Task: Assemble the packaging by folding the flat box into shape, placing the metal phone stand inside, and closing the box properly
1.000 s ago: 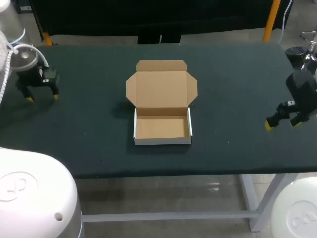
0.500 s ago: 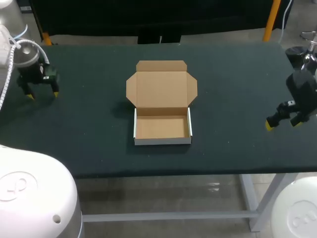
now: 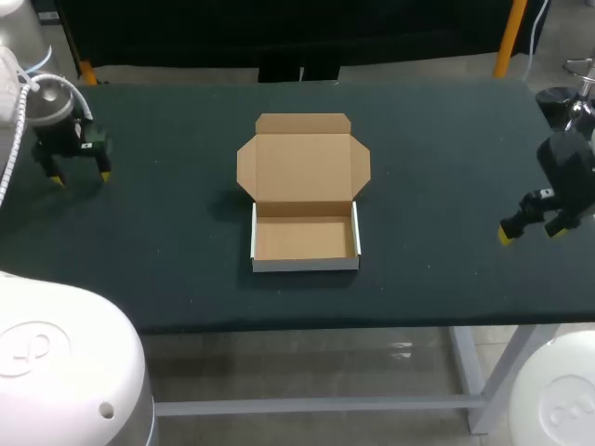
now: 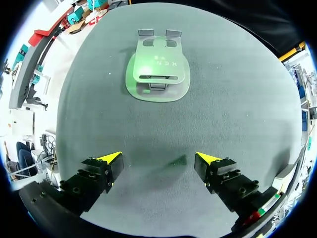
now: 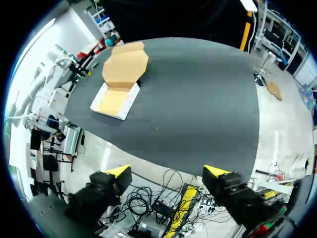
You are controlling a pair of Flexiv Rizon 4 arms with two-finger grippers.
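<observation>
Dark tabletop (image 3: 167,269) across the head view. At centre frame, cardboard box (image 3: 305,240) folded into a tray, lid (image 3: 303,165) standing open, tilted back toward the upper edge. Far left, left gripper (image 3: 80,175), fingers spread wide, holding nothing; metal phone stand (image 4: 157,74) flat on the table well ahead of it in its wrist view. Far right, right gripper (image 3: 531,231), likewise wide and bare, well apart from the box.
</observation>
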